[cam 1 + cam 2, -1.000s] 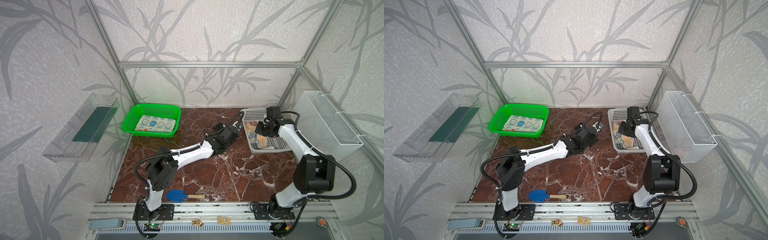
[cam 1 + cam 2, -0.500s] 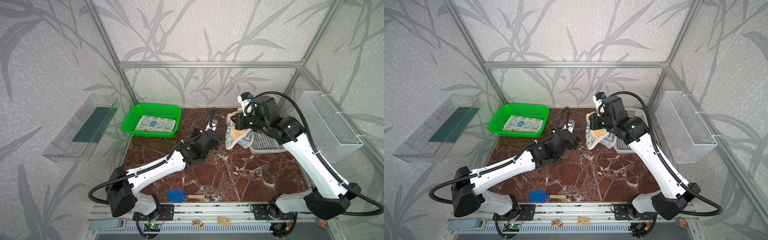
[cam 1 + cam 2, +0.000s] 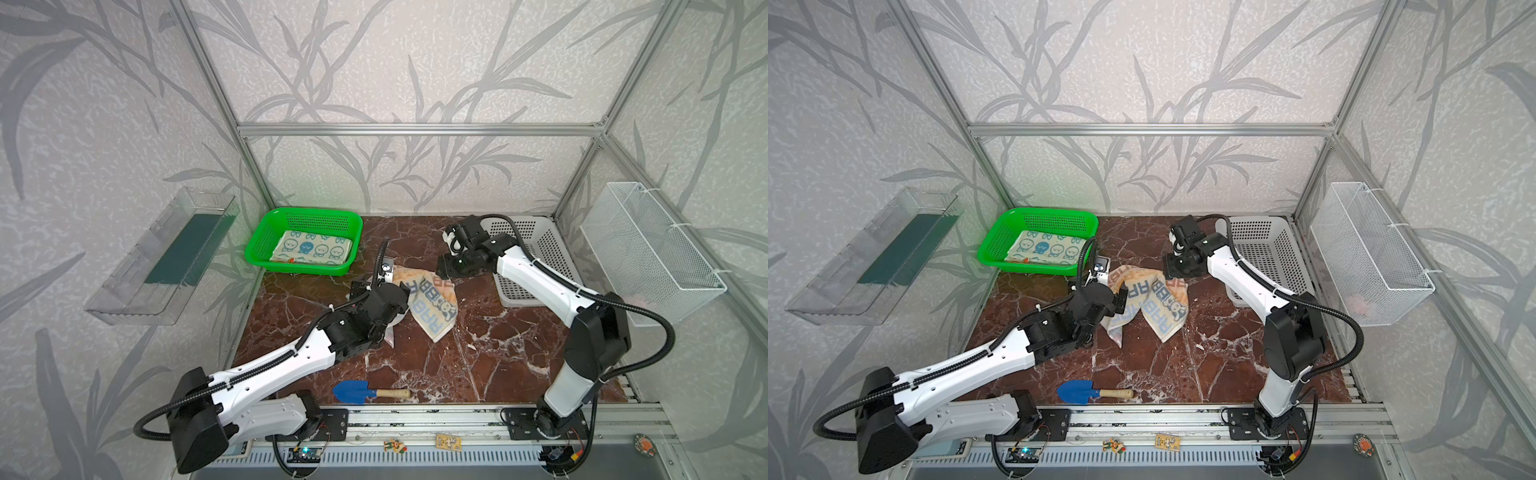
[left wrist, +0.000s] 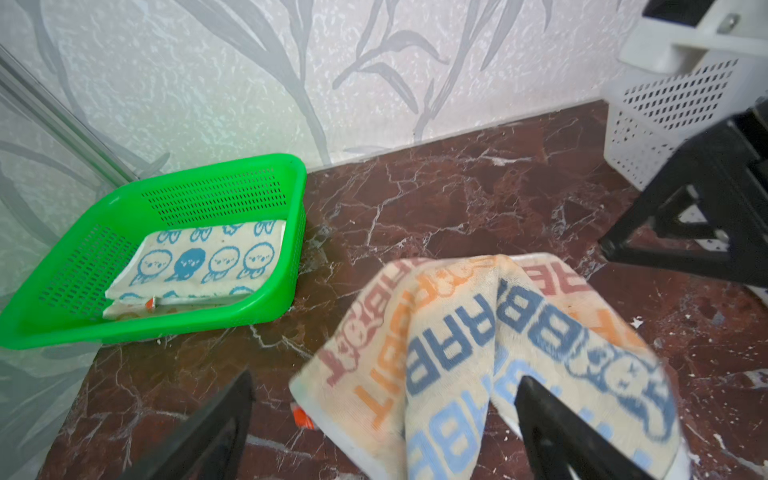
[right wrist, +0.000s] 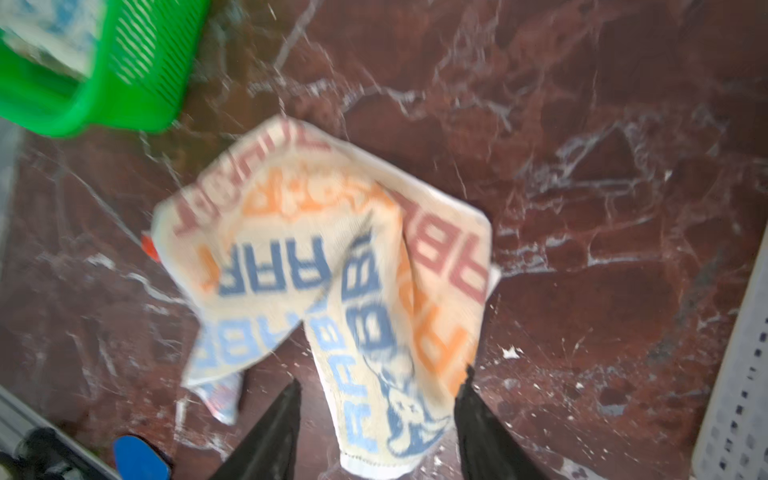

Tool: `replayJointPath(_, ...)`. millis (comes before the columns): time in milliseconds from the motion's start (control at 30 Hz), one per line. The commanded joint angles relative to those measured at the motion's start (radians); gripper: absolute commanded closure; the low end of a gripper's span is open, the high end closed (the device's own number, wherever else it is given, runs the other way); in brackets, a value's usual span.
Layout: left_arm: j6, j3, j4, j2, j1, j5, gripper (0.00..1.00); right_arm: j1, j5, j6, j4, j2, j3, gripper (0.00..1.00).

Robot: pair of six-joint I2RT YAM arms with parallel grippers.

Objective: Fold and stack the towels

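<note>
1. Spread wide, the jaws of the left gripper (image 4: 384,378) grasp nothing. The left wrist view shows us its two black fingers (image 4: 216,424) parted above the marble table (image 4: 457,195). The striped towel (image 4: 478,340) lies in and beyond the gap. Neither finger touches the cloth.
2. The right gripper (image 5: 382,375) has its jaws parted too. The right wrist view is blurred, but we see a clear gap between the fingers (image 5: 270,428). One end of the striped towel (image 5: 324,257) lies on the table below that gap, with neither finger closed on it.
3. In both top views the striped towel (image 3: 432,303) (image 3: 1158,299) sits crumpled on the table, toward the back, between the two arms. It is bent over itself, with two ends pointing to the front edge. There the left wrist hides that gripper's fingers and the towel's near-left edge, which only the wrist views show.
4. The blue bunny towel (image 3: 311,249) (image 3: 1046,249) lies folded flat in the green basket (image 3: 303,269) at the back left. The left wrist view shows us another cloth edge with an orange tag (image 4: 149,305) beneath it, though we cannot read its pattern.
5. The white basket (image 3: 540,249) stands at the back right, beside the right arm. A blue trowel (image 3: 353,390) lies near the front edge, well apart from the striped towel. The right wrist view catches only a part of its blade.
</note>
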Motion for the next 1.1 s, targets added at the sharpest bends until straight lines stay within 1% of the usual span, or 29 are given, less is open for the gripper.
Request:
replayJointPath(0,-0.126,-0.047,-0.048,0.004,0.027,0.066,0.01,0.006,-0.058,-0.002,0.064,-0.046,-0.044,0.25)
replayJointPath(133,-0.212,-0.093,-0.07,0.017,0.07,0.2,0.01,0.015,-0.084,-0.026,0.082,-0.043,-0.137,0.24)
replayJointPath(200,-0.235,-0.119,-0.063,0.031,0.09,0.242,0.01,0.015,-0.073,-0.031,0.112,-0.041,-0.194,0.24)
replayJointPath(233,-0.25,-0.132,-0.061,0.04,0.101,0.26,0.01,0.014,-0.071,-0.035,0.125,-0.037,-0.216,0.27)
replayJointPath(333,-0.279,-0.158,-0.044,0.067,0.132,0.345,0.01,0.014,-0.094,-0.044,0.138,0.025,-0.239,0.31)
replayJointPath(400,-0.295,-0.162,-0.035,0.097,0.144,0.382,0.01,0.016,-0.111,-0.044,0.155,0.052,-0.252,0.33)
replayJointPath(567,-0.345,-0.135,-0.021,0.214,0.156,0.462,0.01,0.017,-0.122,-0.047,0.189,0.099,-0.281,0.33)
replayJointPath(700,-0.379,-0.078,-0.043,0.346,0.179,0.498,0.01,0.018,-0.161,-0.034,0.22,0.125,-0.317,0.34)
replayJointPath(800,-0.391,-0.022,-0.055,0.436,0.201,0.531,0.01,0.026,-0.167,-0.018,0.249,0.12,-0.361,0.34)
replayJointPath(933,-0.374,0.089,-0.105,0.559,0.234,0.567,0.01,0.044,-0.173,0.0,0.273,0.1,-0.42,0.34)
replayJointPath(1067,-0.349,0.191,-0.115,0.67,0.259,0.581,0.01,0.077,-0.196,0.035,0.314,0.071,-0.488,0.35)
